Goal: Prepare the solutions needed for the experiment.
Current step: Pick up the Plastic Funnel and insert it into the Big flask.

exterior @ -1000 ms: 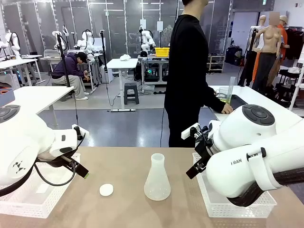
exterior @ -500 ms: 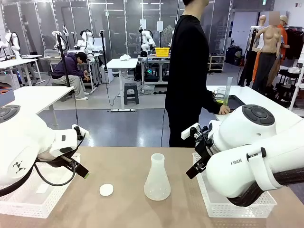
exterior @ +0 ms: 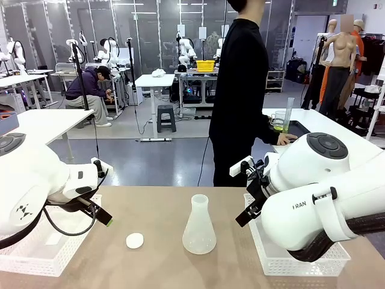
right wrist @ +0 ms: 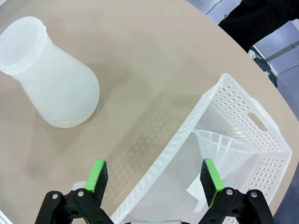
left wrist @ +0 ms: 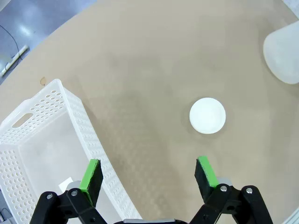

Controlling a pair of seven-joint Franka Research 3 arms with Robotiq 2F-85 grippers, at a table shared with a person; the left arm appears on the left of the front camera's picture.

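A pale yellow-green liquid lies shallow in a clear beaker on the side table at the far right, next to a tall graduated cylinder and the person's hand. On my table an empty translucent conical flask stands upright in the middle. My left gripper hangs open above the table's left part, holding nothing. Level with the flask, my right gripper is open over the rim of the right basket.
A small white round disc lies on the table left of the flask. A white perforated basket sits at the left. Another basket at the right holds a clear funnel.
The person in black has shifted a little at the side table, the hand moving near the beaker. Both arms, the flask and the disc have stayed where they were.
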